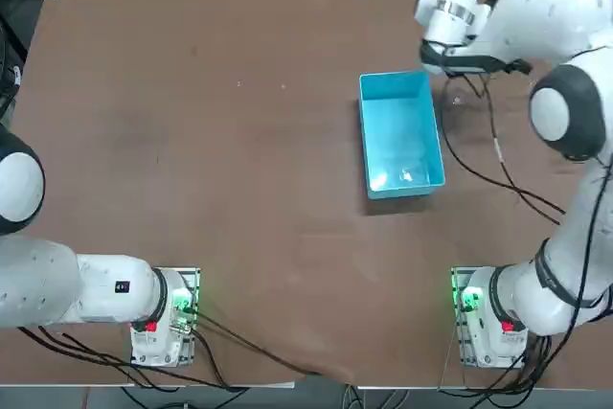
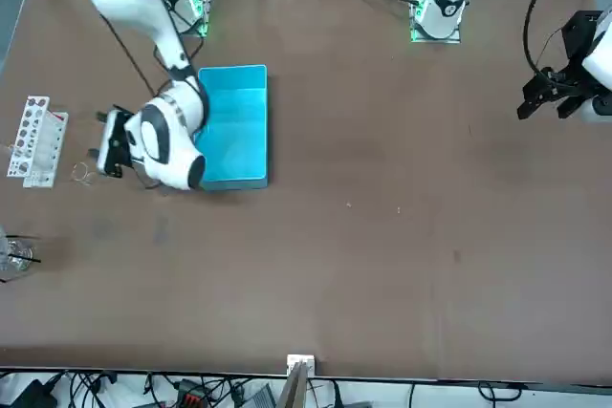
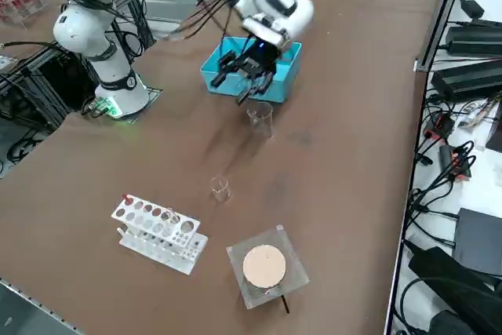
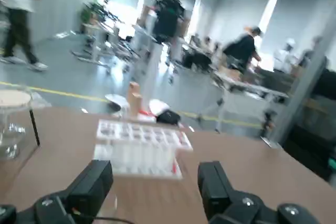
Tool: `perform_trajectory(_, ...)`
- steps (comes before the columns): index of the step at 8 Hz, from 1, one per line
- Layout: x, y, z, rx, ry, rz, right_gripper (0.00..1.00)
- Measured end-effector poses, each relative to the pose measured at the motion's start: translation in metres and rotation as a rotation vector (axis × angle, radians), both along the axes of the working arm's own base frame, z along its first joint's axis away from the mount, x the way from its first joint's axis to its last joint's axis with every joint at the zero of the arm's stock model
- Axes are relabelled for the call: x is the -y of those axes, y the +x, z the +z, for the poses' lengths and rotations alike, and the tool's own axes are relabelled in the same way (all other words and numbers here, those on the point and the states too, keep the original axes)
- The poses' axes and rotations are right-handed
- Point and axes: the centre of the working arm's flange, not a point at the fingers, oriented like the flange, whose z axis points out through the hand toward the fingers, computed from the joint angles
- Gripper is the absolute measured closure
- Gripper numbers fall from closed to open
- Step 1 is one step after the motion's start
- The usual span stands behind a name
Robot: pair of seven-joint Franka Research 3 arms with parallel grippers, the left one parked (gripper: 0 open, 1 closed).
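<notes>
My right gripper (image 3: 243,88) hangs open over the table beside the far end of a blue bin (image 3: 287,67), with nothing between its fingers. It is tilted outward, away from the bin (image 2: 234,126). A clear beaker (image 3: 260,120) stands just beyond the fingertips, apart from them. In the wrist view the gripper (image 4: 153,187) looks across the brown tabletop at a white test tube rack (image 4: 139,145). From the front, the gripper (image 2: 108,145) lies between the bin and the rack (image 2: 33,140).
A small glass (image 3: 220,188) stands between the beaker and the rack (image 3: 159,233). A square plate with a tan disc (image 3: 264,266) sits by the table's edge. The bin (image 1: 400,131) is empty. People move in the room beyond.
</notes>
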Motion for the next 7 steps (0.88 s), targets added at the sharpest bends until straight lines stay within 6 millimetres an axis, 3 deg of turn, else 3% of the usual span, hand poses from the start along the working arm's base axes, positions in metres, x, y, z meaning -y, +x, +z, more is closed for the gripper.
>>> perform_trajectory(2,0.086,-0.042,-0.007,-0.032,0.031,0.036,0.0)
perform_trajectory(4,0.137,-0.071,-0.01,-0.007,0.066,0.061,0.0)
perform_trajectory(7,0.228,-0.126,-0.05,0.071,0.025,0.175,0.0)
